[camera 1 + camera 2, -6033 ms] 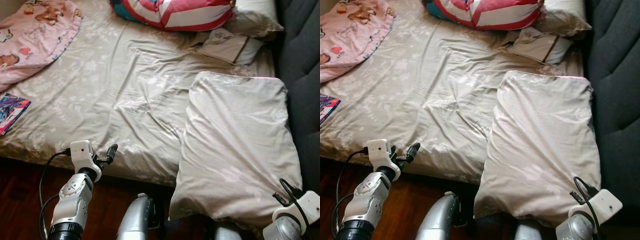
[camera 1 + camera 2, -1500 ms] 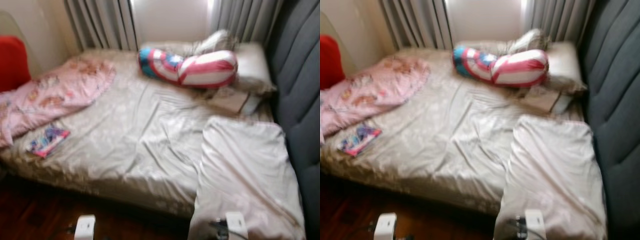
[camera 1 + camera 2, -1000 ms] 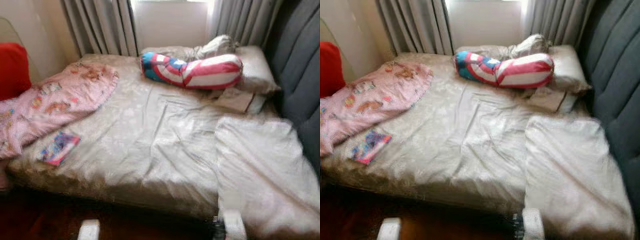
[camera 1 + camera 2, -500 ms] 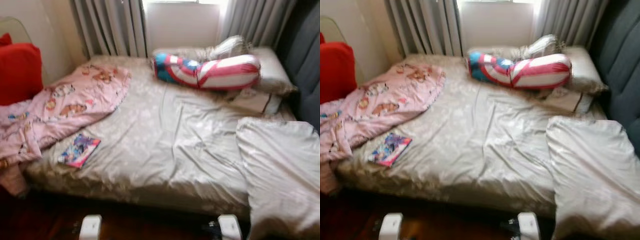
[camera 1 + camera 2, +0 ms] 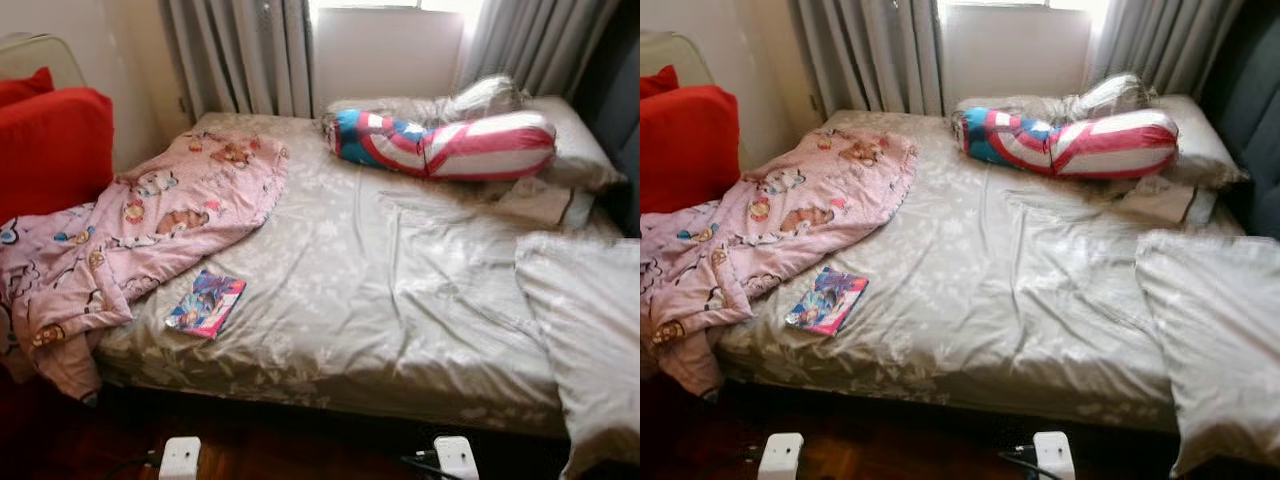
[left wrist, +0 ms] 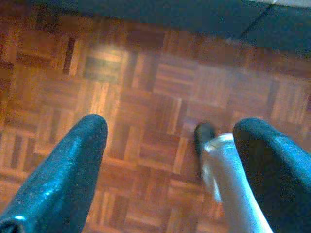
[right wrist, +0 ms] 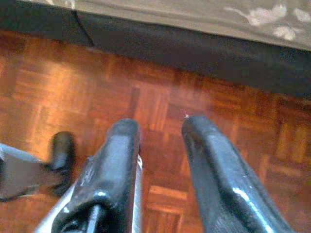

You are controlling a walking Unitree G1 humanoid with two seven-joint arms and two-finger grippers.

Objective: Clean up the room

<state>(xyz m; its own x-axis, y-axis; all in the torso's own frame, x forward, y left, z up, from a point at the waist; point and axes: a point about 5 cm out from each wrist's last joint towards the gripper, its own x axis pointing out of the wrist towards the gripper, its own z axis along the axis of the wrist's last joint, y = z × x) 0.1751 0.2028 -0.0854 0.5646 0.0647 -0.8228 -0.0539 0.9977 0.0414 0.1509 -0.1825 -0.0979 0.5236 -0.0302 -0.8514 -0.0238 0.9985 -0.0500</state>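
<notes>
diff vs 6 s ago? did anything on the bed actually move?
Nothing on the bed moved; the camera did, rising and swinging left. Both arms have moved, staying at about the same height: left gripper open and right gripper open, both empty over the parquet floor. The large beige pillow, colourful book, pink cartoon blanket and striped bolster lie as before.

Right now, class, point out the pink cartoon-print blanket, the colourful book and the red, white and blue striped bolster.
Pink cartoon-print blanket (image 5: pixel 150 215), left eye view, middle.
Colourful book (image 5: pixel 206 303), left eye view, cover.
Red, white and blue striped bolster (image 5: pixel 1070 143), right eye view, middle.
</notes>
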